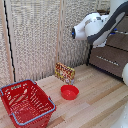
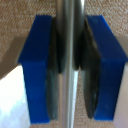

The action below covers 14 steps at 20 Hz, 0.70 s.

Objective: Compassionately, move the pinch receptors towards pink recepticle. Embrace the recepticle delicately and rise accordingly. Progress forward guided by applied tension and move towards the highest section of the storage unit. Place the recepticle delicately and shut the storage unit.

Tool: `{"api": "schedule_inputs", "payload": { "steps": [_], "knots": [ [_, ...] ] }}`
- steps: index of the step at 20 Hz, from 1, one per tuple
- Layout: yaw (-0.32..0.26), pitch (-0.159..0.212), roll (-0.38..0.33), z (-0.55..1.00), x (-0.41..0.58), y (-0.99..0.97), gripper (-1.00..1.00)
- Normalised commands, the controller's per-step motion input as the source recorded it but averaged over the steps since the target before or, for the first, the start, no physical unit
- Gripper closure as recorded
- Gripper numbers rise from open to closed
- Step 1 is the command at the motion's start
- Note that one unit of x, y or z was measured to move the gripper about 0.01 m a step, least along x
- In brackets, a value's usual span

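Exterior view: wide, set back, looking down across the bench (image 1: 95, 107) toward the drawers (image 1: 111, 52). Wrist view: very close on the tool (image 2: 70, 65) and handle (image 2: 69, 60). Shared: drawer handle region.

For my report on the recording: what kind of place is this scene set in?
Probably an indoor room staged for robot trials: a wooden table top, woven screen panels behind, a wood-grain chest of drawers, and a red shopping basket beside a red bowl.
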Motion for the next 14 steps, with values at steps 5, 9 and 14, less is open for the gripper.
{"api": "schedule_inputs", "payload": {
  "steps": [5, 9, 14],
  "knots": [
    [0.000, 0.000, 0.005, 0.11, -0.154, -0.53, -1.00],
    [0.009, -0.006, -0.024, 0.09, -0.063, 0.04, -1.00],
    [-0.065, -0.036, -0.058, -0.01, 0.075, 0.31, -1.00]
  ]
}}
